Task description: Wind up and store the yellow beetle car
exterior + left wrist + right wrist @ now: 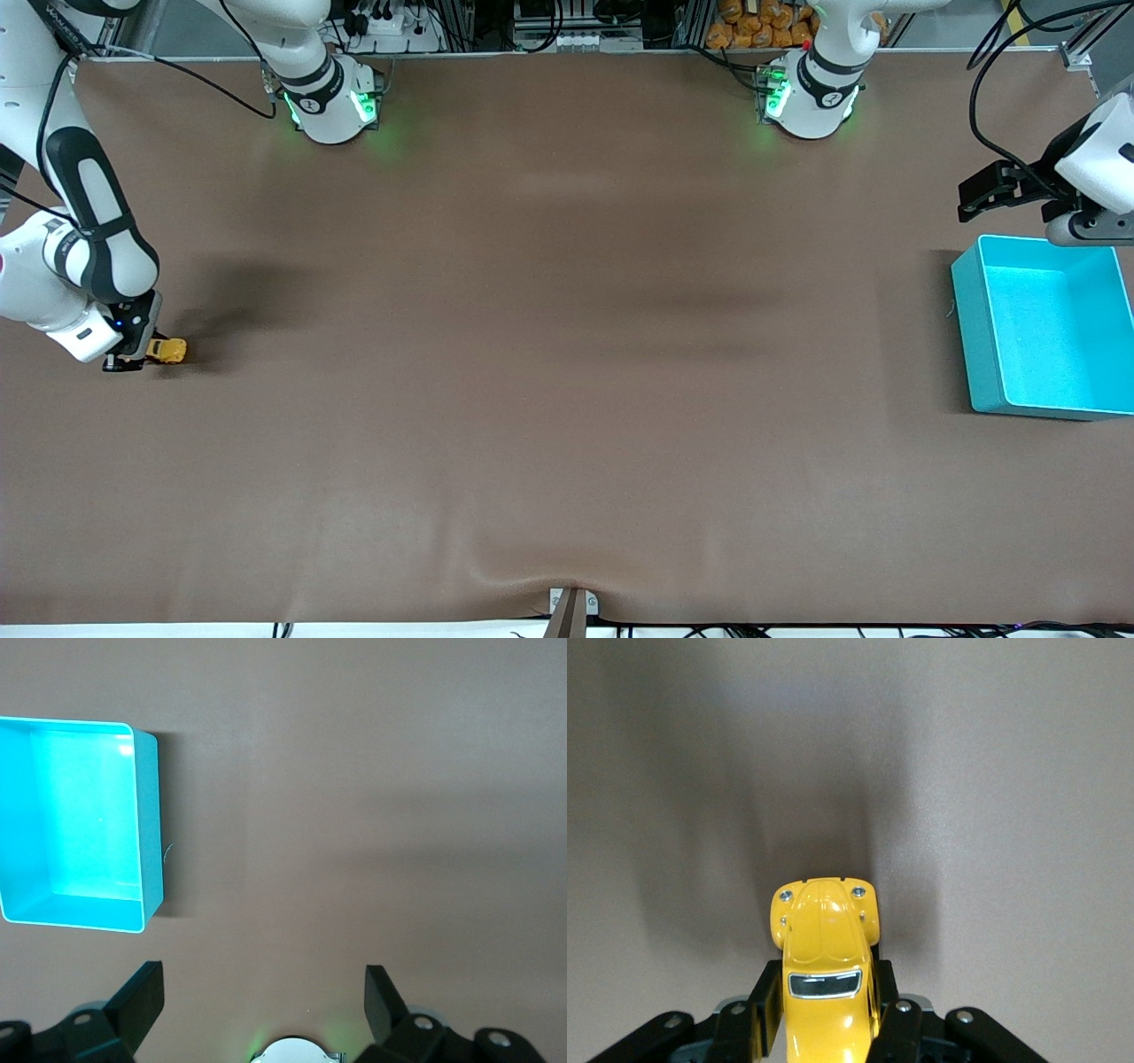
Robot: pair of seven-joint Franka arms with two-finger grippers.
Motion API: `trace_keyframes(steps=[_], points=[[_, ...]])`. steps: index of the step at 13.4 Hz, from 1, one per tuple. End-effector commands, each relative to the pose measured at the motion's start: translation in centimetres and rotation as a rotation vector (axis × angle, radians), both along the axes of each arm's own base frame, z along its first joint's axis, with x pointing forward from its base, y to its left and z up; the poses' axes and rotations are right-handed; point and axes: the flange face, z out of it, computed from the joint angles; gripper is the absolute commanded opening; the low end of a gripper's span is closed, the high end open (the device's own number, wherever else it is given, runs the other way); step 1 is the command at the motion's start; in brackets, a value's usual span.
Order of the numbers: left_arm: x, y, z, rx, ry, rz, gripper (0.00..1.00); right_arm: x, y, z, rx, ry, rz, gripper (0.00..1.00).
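The yellow beetle car (166,351) sits low at the table, at the right arm's end. My right gripper (133,354) is shut on it. In the right wrist view the car (826,970) is pinched between the two black fingers (764,1001), its nose pointing away from the wrist. The turquoise box (1045,323) stands open and empty at the left arm's end. My left gripper (997,190) hovers open and empty beside the box's corner nearest the robots' bases. The left wrist view shows the box (80,824) and the spread fingertips (142,992).
The brown table mat (567,354) stretches between the two ends. Both arm bases (332,102) stand along the table edge farthest from the front camera. A small bracket (571,607) sits at the nearest edge.
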Motion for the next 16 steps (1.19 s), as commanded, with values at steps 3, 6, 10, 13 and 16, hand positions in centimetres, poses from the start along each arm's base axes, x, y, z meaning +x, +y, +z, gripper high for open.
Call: trace_keyframes(steps=[3, 6, 10, 13, 16], points=[[-0.3, -0.1, 0.3, -0.011, -0.011, 0.016, 1.00, -0.6, -2.4, -2.3, 0.018, 0.027, 0.007, 0.39], [-0.3, -0.1, 0.3, -0.011, -0.010, 0.016, 1.00, -0.8, -3.1, -2.1, 0.015, 0.024, 0.012, 0.39], [-0.3, -0.1, 0.2, -0.011, -0.008, 0.016, 1.00, -0.6, -3.9, -1.7, 0.010, 0.014, 0.024, 0.40], [-0.3, -0.1, 0.2, -0.009, -0.009, 0.039, 1.00, -0.3, -4.2, -1.5, 0.014, 0.021, 0.045, 0.40], [-0.3, -0.2, 0.2, -0.005, -0.011, 0.082, 1.00, -0.1, -4.6, -1.7, 0.015, 0.022, 0.046, 0.41]])
